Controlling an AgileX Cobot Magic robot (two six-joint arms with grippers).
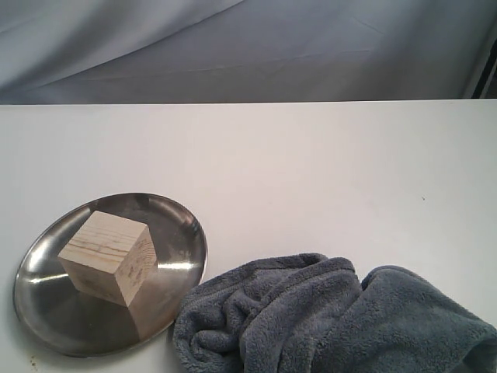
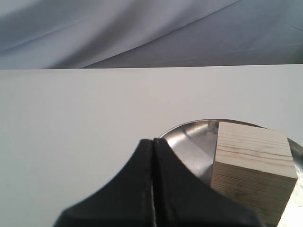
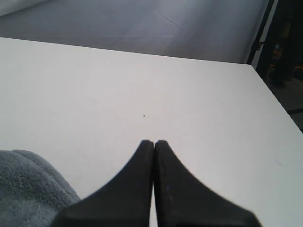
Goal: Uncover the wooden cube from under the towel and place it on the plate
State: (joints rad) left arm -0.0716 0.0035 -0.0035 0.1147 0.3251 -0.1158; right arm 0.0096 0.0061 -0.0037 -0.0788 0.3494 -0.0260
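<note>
The wooden cube [image 1: 107, 256] stands uncovered on the steel plate [image 1: 46, 307] at the front left of the white table. Beside the plate, the dark-grey towel [image 1: 334, 318] lies bunched at the front middle and right. Neither gripper shows in the exterior view. In the left wrist view my left gripper [image 2: 153, 141] is shut and empty, a little apart from the cube [image 2: 253, 165] and over the rim of the plate [image 2: 189, 137]. My right gripper [image 3: 154, 142] is shut with nothing in it, with a corner of the towel [image 3: 28, 189] beside it.
The white table [image 1: 311, 171] stretches back to a grey cloth backdrop [image 1: 248, 47]. In the right wrist view the table's side edge [image 3: 279, 104] runs close by, with dark frame parts [image 3: 284, 42] beyond it.
</note>
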